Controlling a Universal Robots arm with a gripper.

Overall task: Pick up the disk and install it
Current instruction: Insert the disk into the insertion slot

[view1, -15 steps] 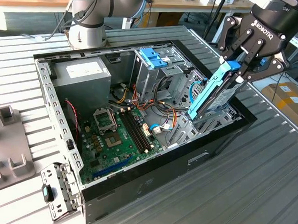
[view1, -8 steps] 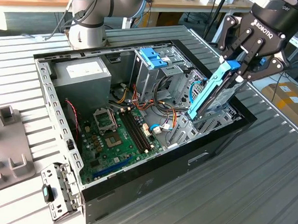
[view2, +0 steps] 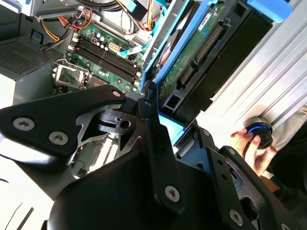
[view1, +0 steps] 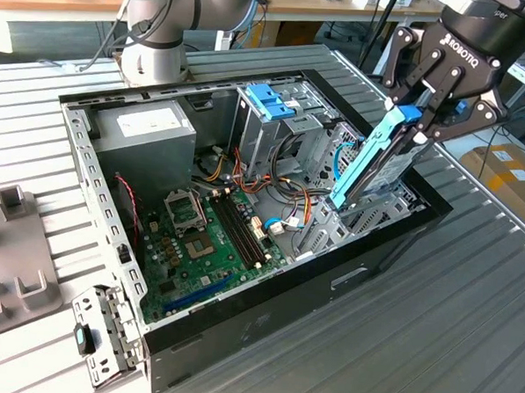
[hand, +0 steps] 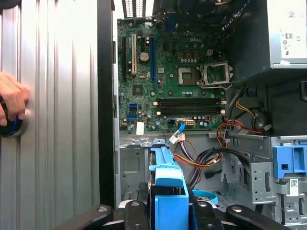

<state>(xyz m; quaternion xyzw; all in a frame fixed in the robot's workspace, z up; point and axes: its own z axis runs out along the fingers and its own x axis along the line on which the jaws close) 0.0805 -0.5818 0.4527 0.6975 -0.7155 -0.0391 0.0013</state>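
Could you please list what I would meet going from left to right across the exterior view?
grey fixture blocks → power-supply box → light-blue latch → the disk, held in the gripper → cardboard box

My exterior view is bright, soft and even, lit from overhead. The ribbed table [view1: 469, 287] shines pale, while the computer case [view1: 265, 307] holds soft shadow along its inner wall below the power supply [view1: 147, 129]. The disk [view1: 374, 158] shows clean, saturated blue. In the first wrist view the table glares almost white, but the motherboard [hand: 172, 81] is evenly lit. In the second wrist view I get washed-out highlights around the cables [view2: 72, 21].
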